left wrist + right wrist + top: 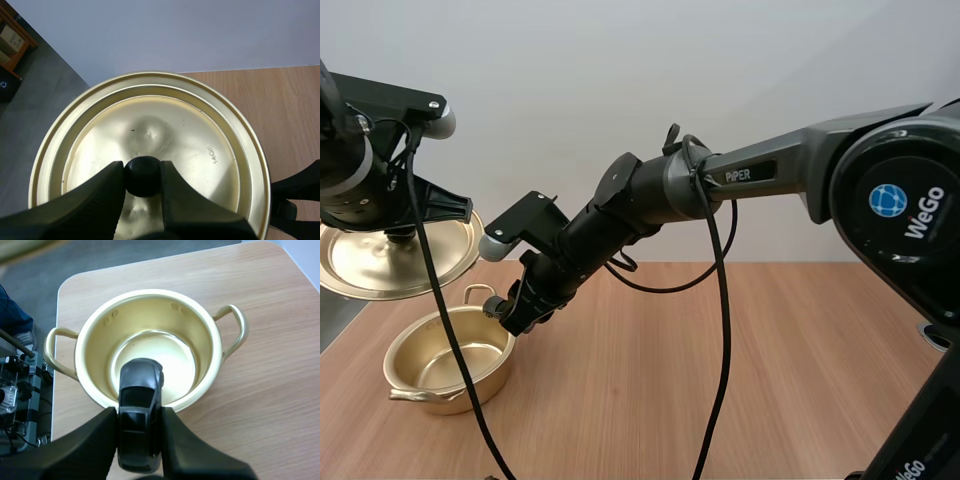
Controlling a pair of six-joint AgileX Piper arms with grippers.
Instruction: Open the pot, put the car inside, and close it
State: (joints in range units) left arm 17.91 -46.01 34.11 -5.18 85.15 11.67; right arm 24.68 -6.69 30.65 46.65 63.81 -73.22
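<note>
Right now, reading each direction as a clock face laid over the view named:

- My right gripper [140, 412] is pinching the dark toy car [140, 405] across its flanks, one finger pressing on each side.
- In the right wrist view the car's long axis is running 12 to 6, in line with the fingers. Its far end is hanging over the near part of the pot's mouth, while its near end is sitting back over the near rim.
- The gold pot [412, 352] is standing open and upright on the wooden table [740, 380]. No lid is covering it, and I am seeing nothing inside it.
- In the high view the right arm is reaching across from 3 o'clock, and the pot's centre is lying at about 7 o'clock from its fingertips, close below.
- By my judgement the drop is calling for a small push toward 12 o'clock in the wrist view, so the whole car is clearing the near rim before the fingers part.
- My left gripper [142, 169] is clamping the black knob [143, 179] of the lid [200, 130], holding the lid in the air.
- In the high view the lid is hanging at about 11 o'clock from the pot, off to the side and not over the mouth, so the way down is looking open.
- The table's corner and edge are lying just beside the pot at 9 o'clock, leaving little margin there.
- Wide bare wood is stretching toward 3 o'clock, which is where the right arm is likely having room to back out.
- For closing, the left arm is the one holding the lid.
</note>
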